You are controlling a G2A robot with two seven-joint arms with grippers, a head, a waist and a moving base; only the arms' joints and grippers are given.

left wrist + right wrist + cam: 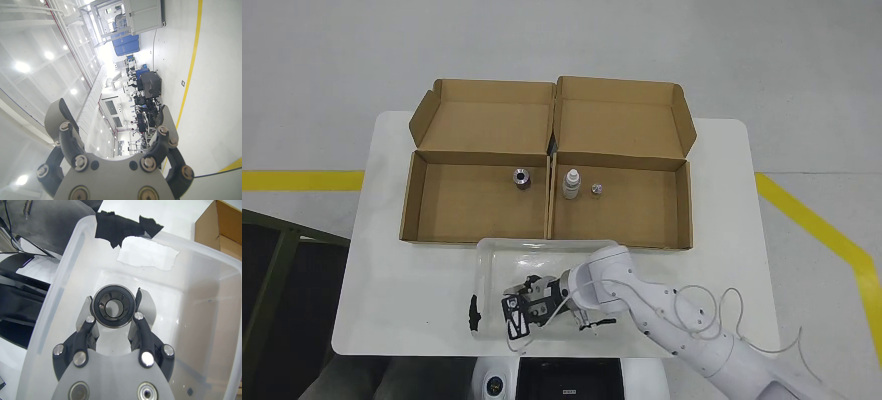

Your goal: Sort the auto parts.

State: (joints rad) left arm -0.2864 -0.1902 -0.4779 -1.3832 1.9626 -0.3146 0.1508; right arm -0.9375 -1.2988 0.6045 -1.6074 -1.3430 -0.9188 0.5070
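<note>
**Desk:** Take it from the left. What is on the bench (367, 260)?

**Photographer:** Two open cardboard boxes sit side by side at the far edge with their flaps up. The left box (442, 205) holds one dark round part (520, 178), standing near the wall it shares with its neighbour. The right box (642, 215) holds a white part (571, 184), upright, with a small grey part (595, 188) just beside it.

**Desk:** And nearer the robot?

**Photographer:** A clear plastic bin (492, 250) stands in front of the boxes, with torn black tape (121, 231) on its left rim. The right arm comes in from the lower right, and the right tool (113, 296) is inside the bin.

**Desk:** Is it holding anything?

**Photographer:** Yes. It is clamped on a bearing (113, 308), a black ring with a metal rim. One finger presses each side of the outer ring.

**Desk:** Which way does the bearing face?

**Photographer:** Its flat face and open bore look back at the wrist camera. Its axis therefore runs crosswise to the line between the fingers. The pale bin shows through the bore. The ring is clear of the bin's floor.

**Desk:** And the other arm?

**Photographer:** The left tool (113, 105) is spread wide with nothing between its fingers. It points out at the hall's ceiling lights and floor.
</note>
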